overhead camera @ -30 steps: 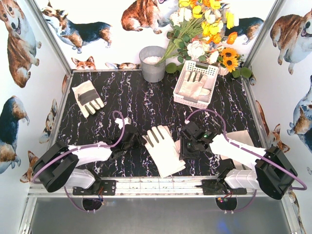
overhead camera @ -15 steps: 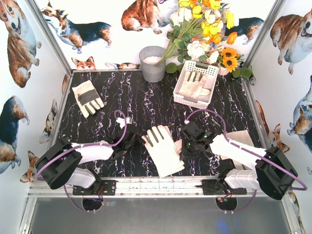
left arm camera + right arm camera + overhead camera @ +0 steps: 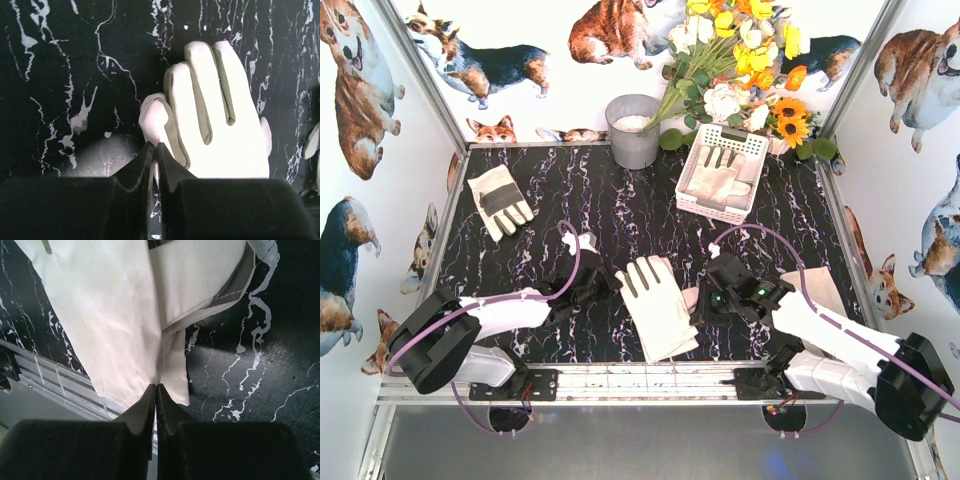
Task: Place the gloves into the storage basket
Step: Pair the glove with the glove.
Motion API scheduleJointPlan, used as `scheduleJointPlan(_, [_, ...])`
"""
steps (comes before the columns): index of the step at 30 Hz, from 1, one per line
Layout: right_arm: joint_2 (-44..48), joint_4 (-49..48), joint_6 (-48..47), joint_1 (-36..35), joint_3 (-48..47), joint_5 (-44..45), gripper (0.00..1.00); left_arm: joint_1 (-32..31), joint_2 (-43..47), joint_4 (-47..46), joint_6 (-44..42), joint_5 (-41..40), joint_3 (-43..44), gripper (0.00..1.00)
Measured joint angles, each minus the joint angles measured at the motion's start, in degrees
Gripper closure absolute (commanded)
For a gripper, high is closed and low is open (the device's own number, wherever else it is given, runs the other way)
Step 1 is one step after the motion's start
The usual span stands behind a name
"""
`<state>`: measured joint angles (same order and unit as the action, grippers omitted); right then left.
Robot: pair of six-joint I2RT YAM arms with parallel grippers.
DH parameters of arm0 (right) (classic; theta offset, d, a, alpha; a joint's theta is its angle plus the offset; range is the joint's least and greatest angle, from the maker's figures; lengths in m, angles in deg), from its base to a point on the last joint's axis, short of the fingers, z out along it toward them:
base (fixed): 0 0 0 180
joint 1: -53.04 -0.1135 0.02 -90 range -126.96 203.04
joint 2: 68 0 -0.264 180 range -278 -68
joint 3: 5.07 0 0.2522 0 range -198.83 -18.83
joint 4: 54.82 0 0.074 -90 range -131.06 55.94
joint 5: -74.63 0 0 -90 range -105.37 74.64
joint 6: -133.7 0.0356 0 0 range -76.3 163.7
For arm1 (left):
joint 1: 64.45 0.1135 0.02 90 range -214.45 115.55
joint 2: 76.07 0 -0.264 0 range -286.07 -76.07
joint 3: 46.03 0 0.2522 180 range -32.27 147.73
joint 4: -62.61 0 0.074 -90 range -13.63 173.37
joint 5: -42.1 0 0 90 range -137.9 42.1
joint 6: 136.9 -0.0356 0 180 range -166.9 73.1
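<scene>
Top view, middle glove: the middle glove lies flat on the black marbled table near the front edge, its fingers pointing far and a little left.
Top view, second glove: the edge of a second glove shows from under its right side.
Top view, left gripper: the left gripper is low at the middle glove's left edge, beside the leftmost finger.
Top view, right gripper: the right gripper is low at its right edge, so the glove lies between the two.
Top view, other gloves: a far-left glove lies palm up, well apart from both arms; one more glove lies in the basket.
Top view, basket: the white slotted basket stands far right, beside a grey bucket and a bunch of flowers.
Left wrist view, left gripper: the left gripper has its jaws closed, the tips meeting at the near edge of the leftmost finger.
Left wrist view, glove: the middle glove spreads far and right of the tips, grey strips between its fingers; I cannot tell whether cloth is pinched.
Right wrist view, right gripper: the right gripper has its jaws closed, the tips meeting on the cuff edge.
Right wrist view, gloves: the middle glove fills the upper left, overlapping the second glove with its grey trim; a fold runs straight to the tips, but a pinch cannot be made out.
Right wrist view, rail: the metal rail lies just under the cuff.
</scene>
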<state>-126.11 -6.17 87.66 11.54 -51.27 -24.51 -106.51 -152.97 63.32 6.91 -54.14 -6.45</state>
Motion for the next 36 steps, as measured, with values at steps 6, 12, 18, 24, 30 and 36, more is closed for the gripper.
scheduleJointPlan(6, [4.35,0.83,0.31,-0.02,0.42,0.42,1.0,-0.02,-0.31,-0.44,-3.1,1.25,1.84,1.0])
scheduleJointPlan(12, [5.44,0.87,1.27,-0.15,1.55,0.31,1.0,-0.02,-2.16,0.72,-5.38,1.55,4.85,1.0])
scheduleJointPlan(18, [2.84,0.81,1.66,-0.96,2.01,-0.04,1.0,-0.04,-4.59,1.81,-7.39,2.25,6.45,1.0])
scheduleJointPlan(24, [-1.46,-0.13,1.88,-1.11,2.01,-0.76,1.0,-0.07,-7.65,2.62,-9.16,2.84,9.29,1.0])
scheduleJointPlan(30, [-3.52,-0.61,2.25,-1.16,2.01,-1.33,1.0,-0.07,-8.66,3.04,-10.34,3.48,10.71,1.0])
scheduleJointPlan(36, [-5.4,-1.05,2.51,-1.16,2.01,-1.79,1.0,-0.07,-9.81,3.43,-11.13,3.87,11.67,1.0])
